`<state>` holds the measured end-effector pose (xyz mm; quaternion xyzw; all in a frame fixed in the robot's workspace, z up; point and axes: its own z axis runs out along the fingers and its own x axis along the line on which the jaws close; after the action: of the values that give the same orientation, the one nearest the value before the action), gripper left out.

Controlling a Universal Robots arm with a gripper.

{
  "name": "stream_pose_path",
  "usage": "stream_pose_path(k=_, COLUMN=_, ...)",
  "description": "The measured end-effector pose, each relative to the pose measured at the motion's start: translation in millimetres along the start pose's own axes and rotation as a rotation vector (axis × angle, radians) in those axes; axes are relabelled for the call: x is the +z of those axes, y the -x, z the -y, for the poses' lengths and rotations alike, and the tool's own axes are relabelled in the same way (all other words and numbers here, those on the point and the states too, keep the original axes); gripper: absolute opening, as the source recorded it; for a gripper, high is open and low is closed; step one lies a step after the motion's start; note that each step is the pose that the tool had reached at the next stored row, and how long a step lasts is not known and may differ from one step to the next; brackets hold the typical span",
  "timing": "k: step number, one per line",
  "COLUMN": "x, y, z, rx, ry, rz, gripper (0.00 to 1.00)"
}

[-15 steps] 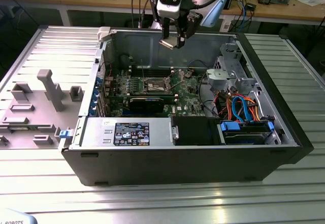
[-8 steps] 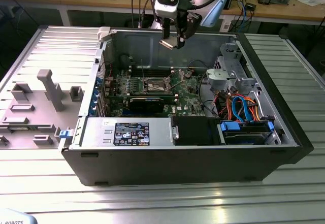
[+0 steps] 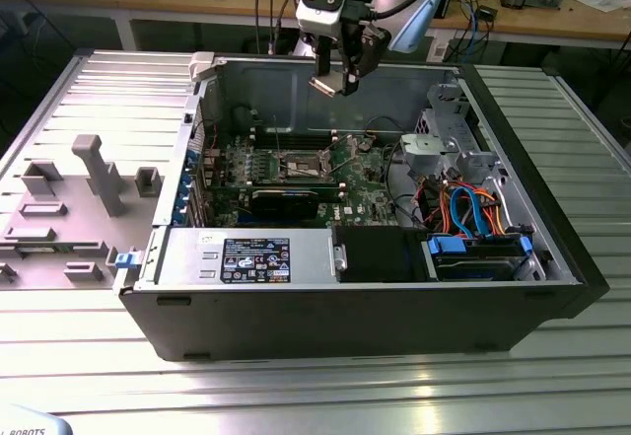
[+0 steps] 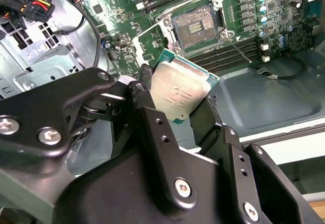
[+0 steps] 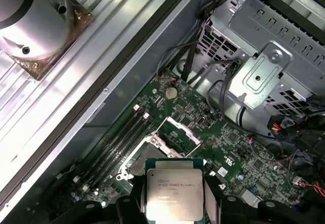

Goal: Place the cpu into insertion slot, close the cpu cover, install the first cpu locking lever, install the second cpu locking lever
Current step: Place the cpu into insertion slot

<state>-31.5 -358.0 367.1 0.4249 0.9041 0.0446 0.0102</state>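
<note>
Open computer case [image 3: 345, 326] lying on a ribbed metal worktop [image 3: 296, 396], green motherboard [image 3: 365, 174] exposed inside. In the exterior view, at 12 o'clock from the insertion slot [image 3: 301, 167] and in front of the case's far wall: a black pincer [image 3: 335, 82], pinching the cpu [image 3: 323, 85] well clear of the board.

In both wrist views, fingers [image 4: 147, 89] pressed against two opposite edges of the chip, silver-grey top facing the cameras, green rim showing around it. Beyond it, the square socket with its contact field uncovered. Beside that, in the first wrist view, the cpu cover [image 5: 183, 130], swung up off the socket.

At 9 o'clock of the case in the exterior view, a grey fixture tray [image 3: 59, 218]. At 3 o'clock inside the case, blue and orange cables [image 3: 473, 208].
</note>
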Motion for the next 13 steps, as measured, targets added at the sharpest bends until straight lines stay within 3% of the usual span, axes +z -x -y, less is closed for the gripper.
stream_pose_path(k=4, x=0.0, y=0.0, z=0.0, rx=0.013, ry=0.0002, rz=0.0012, gripper=0.54)
stream_pose_path(k=7, x=0.0, y=0.0, z=0.0, rx=0.044, ry=0.0008, rz=0.0039, gripper=0.54)
stream_pose_path(k=13, x=0.3, y=0.0, z=0.0, rx=0.146, ry=0.0028, rz=0.013, gripper=0.54)
